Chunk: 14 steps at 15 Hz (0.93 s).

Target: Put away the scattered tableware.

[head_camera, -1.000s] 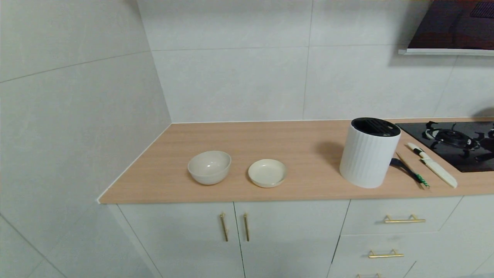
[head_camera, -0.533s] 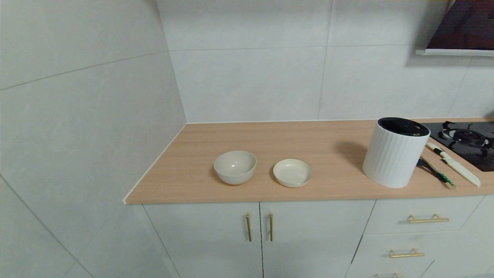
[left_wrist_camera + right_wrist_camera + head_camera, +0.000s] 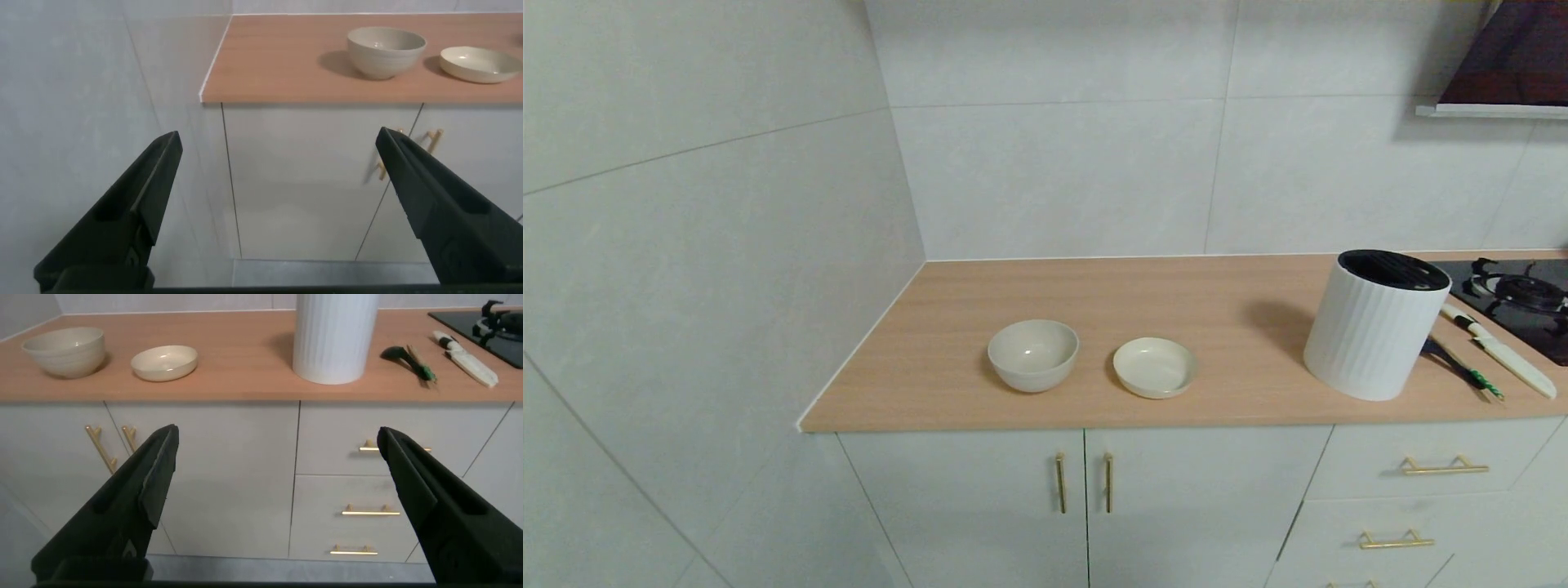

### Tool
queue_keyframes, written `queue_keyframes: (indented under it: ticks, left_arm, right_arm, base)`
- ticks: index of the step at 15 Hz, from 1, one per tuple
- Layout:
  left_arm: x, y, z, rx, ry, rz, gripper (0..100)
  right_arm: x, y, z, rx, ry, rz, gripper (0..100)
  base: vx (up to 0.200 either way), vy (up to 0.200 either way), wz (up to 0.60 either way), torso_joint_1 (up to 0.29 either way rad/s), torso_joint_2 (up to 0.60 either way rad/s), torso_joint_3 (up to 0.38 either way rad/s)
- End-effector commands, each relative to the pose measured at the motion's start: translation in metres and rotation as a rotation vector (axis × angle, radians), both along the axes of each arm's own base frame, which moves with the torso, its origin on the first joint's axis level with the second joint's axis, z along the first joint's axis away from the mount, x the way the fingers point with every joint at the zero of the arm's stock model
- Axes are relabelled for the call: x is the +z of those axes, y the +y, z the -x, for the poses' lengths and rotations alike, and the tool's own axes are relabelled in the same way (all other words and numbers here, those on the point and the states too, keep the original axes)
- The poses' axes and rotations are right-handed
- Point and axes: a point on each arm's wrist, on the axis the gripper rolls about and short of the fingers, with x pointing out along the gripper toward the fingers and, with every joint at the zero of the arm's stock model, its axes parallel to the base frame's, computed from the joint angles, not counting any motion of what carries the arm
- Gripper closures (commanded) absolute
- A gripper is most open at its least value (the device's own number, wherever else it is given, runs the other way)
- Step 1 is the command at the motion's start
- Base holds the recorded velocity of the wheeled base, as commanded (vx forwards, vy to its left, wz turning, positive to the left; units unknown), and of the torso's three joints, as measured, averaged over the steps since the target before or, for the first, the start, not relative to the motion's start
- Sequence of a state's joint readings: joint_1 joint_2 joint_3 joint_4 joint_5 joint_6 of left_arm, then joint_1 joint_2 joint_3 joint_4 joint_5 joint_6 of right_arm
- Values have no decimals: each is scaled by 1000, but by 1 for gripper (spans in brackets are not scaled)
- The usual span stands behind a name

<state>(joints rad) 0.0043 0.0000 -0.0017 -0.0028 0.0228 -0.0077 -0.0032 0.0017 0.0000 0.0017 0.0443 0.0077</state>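
Wooden countertop [image 3: 1094,286] bears bowl [image 3: 1033,354], shallow dish [image 3: 1154,367] and white ribbed holder [image 3: 1376,325].

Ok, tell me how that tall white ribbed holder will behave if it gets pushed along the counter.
The white ribbed holder stands taller than it is wide, so a high push would probably tip it; a low one should slide it on the smooth countertop. It looks rigid, and nothing stands in its slotted top, so it is likely light.
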Motion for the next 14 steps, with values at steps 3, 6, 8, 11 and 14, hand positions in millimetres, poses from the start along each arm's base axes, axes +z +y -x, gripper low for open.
queue_keyframes:
  ticks: [3,6,8,11,14]
  left_arm:
    - [0,0,0,1,0,0,0]
    - [0,0,0,1,0,0,0]
    - [0,0,0,1,0,0,0]
    - [0,0,0,1,0,0,0]
    - [0,0,0,1,0,0,0]
  right_arm:
    - [0,0,0,0,0,0,0]
    - [0,0,0,0,0,0,0]
    - [0,0,0,0,0,0,0]
    - [0,0,0,0,0,0,0]
    - [0,0,0,0,0,-2,0]
  base:
    - [0,0,0,0,0,0]
    - [0,0,0,0,0,0]
    - [0,0,0,0,0,0]
    - [0,0,0,0,0,0]
    - [0,0,0,-83,171,101]
